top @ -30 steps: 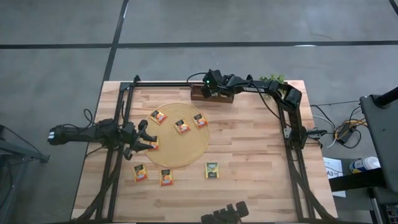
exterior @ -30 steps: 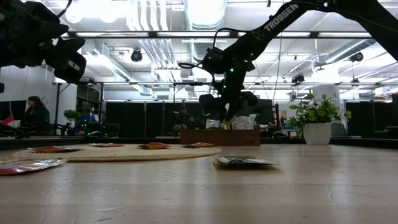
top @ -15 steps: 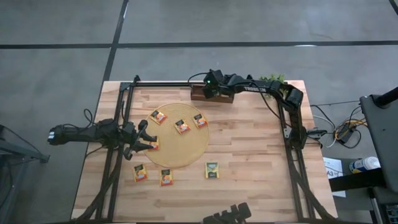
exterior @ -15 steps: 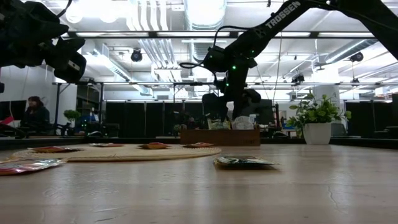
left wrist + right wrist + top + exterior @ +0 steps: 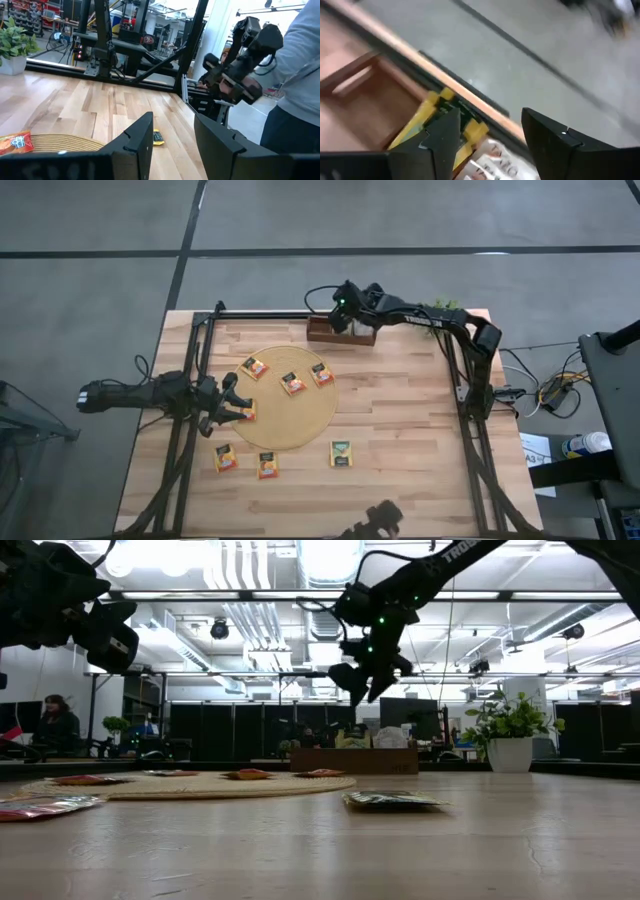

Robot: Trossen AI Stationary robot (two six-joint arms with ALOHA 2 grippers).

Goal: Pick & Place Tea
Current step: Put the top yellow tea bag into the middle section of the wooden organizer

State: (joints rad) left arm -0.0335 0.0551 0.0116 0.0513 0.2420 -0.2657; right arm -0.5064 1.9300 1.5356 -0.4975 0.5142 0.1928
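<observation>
The tea sachets are spread about. Four orange ones (image 5: 292, 383) lie on the round tan mat (image 5: 300, 425). Two more orange ones (image 5: 267, 465) and a green-yellow one (image 5: 341, 453) lie flat on the table near it. The brown wooden tray (image 5: 325, 333) at the far edge holds a green-yellow sachet (image 5: 434, 111) and several white ones (image 5: 492, 159). My right gripper (image 5: 345, 302) hangs open above the tray with nothing between its fingers. My left gripper (image 5: 232, 406) waits open and level over the mat's left edge, beside a partly hidden orange sachet (image 5: 247, 413).
A potted plant (image 5: 508, 730) stands at the far right corner. A black frame (image 5: 205, 360) runs along the table's left, far and right sides. A dark device (image 5: 372, 520) sits at the near edge. A person's grey sleeve (image 5: 300, 60) shows beyond that edge.
My right gripper has risen from the wooden tray to well above it and has rolled somewhat about its own axis. The sachets in the tray stay where they were.
</observation>
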